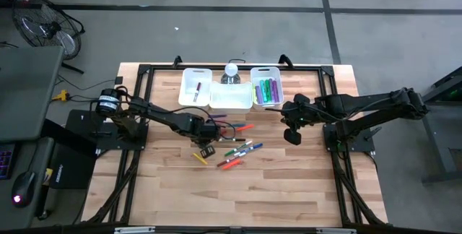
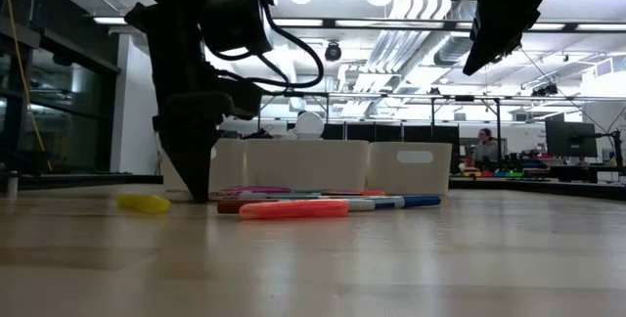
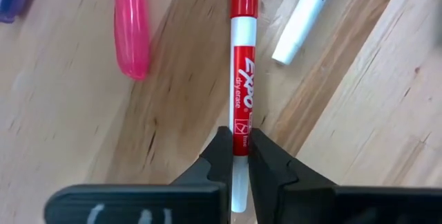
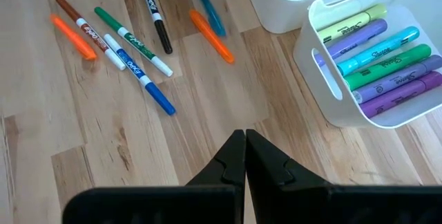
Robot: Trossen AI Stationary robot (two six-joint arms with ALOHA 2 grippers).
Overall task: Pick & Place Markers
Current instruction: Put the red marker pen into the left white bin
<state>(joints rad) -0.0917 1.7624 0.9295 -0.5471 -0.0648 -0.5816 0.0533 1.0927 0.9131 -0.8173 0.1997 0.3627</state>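
Markers [image 1: 238, 152] lie scattered near the table's middle, a loose cluster of red, orange, green, blue and yellow sticks, while three white bins stand in a row at twelve o'clock from them. We judge the sorting well under way but far from done: the right bin [image 1: 266, 89] already holds a packed batch of highlighters in green, purple, yellow and blue, the left bin [image 1: 195, 89] holds one marker or perhaps two, and the middle bin [image 1: 231, 97] looks bare from above. Around ten pieces remain on the wood.

Our left gripper [image 3: 235, 156] is down at the cluster's nine o'clock edge, its jaws pinched narrow onto a red dry-erase marker [image 3: 242, 79], gripping the white barrel near one end; a pink highlighter [image 3: 131, 27] lies just beside it. Our right gripper [image 4: 244, 156] hangs above the table at three o'clock from the cluster, fingers pressed together on nothing, near the full bin.
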